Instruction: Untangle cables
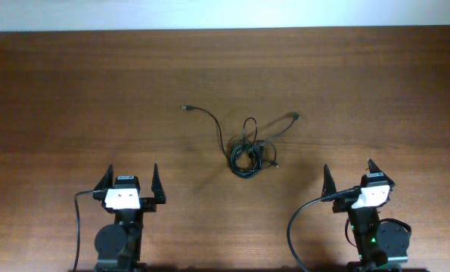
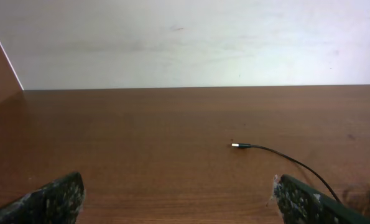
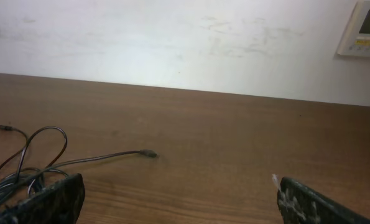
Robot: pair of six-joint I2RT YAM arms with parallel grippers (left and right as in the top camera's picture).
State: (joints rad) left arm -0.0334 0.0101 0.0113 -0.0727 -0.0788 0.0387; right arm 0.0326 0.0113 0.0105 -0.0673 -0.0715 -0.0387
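cables (image 1: 246, 148) tangled, maybe three; left gripper (image 1: 132, 174), right gripper (image 1: 349, 170) fingers spread, both well apart from them.

The left pincer (image 1: 131, 172) and the right pincer (image 1: 349, 168) are both gaping wide, gripping nothing, pointing forward and sitting well apart.

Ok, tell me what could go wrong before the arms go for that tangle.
The cables loop tightly at their knot; pulling the long free end may cinch it tighter. They are thin and flat on the table, so the open left gripper or right gripper may miss or scrape wood.
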